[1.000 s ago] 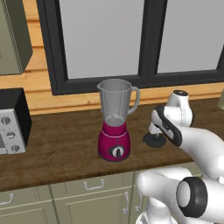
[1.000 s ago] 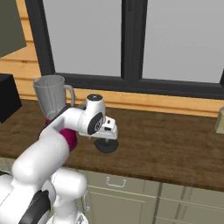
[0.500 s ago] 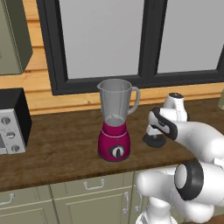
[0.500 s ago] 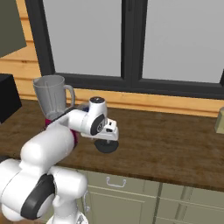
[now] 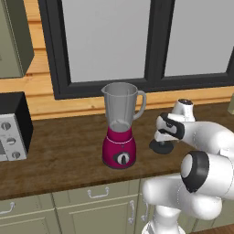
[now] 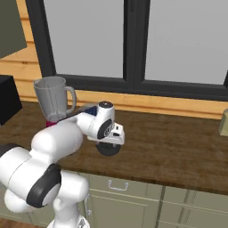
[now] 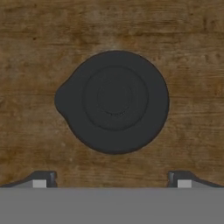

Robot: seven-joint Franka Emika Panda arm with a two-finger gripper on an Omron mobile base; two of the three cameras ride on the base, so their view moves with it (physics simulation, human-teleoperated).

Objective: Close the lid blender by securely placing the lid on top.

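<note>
Black lid (image 5: 162, 147) lies on wooden counter (image 5: 68, 146) directly beneath the gripper (image 5: 161, 140); lidless magenta blender (image 5: 120, 126) stands beside.

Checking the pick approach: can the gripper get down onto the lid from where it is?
Probably yes. The gripper hangs open above the lid, which lies flat on bare counter with nothing between them; the blender stands clear to one side.

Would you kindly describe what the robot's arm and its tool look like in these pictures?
The arm is glossy white, built of rounded, bulbous segments with dark round caps at the joints and a black band near the wrist. The tool ends in two small dark finger tips with pale grey pads. No cables are visible.
</note>
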